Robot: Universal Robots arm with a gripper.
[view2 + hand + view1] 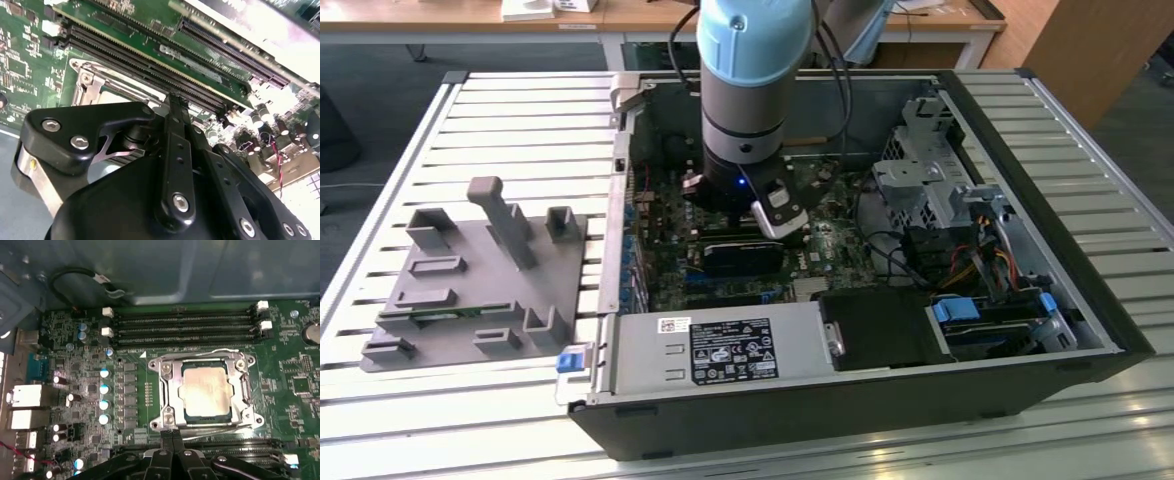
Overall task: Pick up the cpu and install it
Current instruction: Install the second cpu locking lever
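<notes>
Chip: the cpu (206, 390) lies flat inside the socket frame (167, 390), on the green board (65, 365).
Claw: the gripper (172, 436) has its fingers pressed together, holding nothing, just beside the frame's edge.
Risk: if the chip sits slightly crooked, pressing down could bend the contacts beneath.
</notes>
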